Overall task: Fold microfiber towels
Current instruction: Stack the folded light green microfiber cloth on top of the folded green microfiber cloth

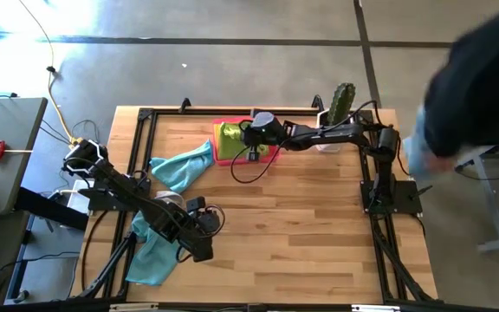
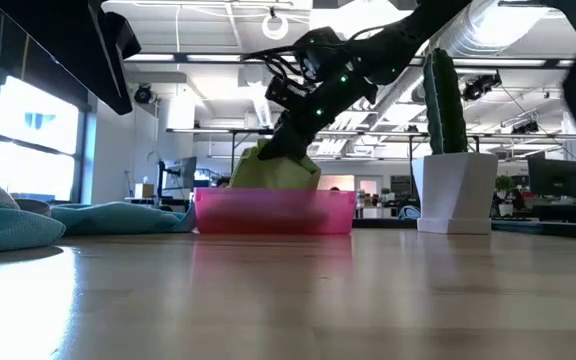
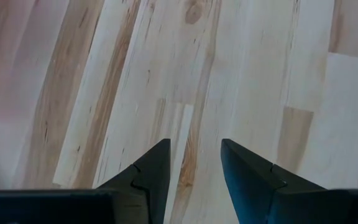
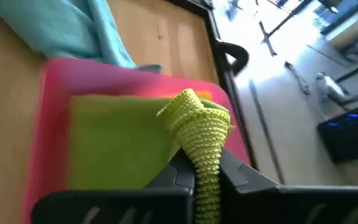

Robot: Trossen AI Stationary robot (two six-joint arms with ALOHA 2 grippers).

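Taking the pink tray (image 1: 221, 157) as landmark, on a pale butcher-block table (image 1: 301, 225): well to its left and nearer the front edge, the left gripper (image 3: 193, 163) hangs over bare planks, fingers spread with nothing between them, beside a crumpled teal towel (image 1: 150, 251). A second teal towel (image 1: 183, 166) touches the tray's left side. Over the tray, the right gripper (image 4: 199, 167) pinches a lime-green towel (image 4: 199, 127), above more green cloth lying inside. Right of the tray stands a cactus in a white pot (image 2: 451, 160). Behind is an open workshop with bright windows.
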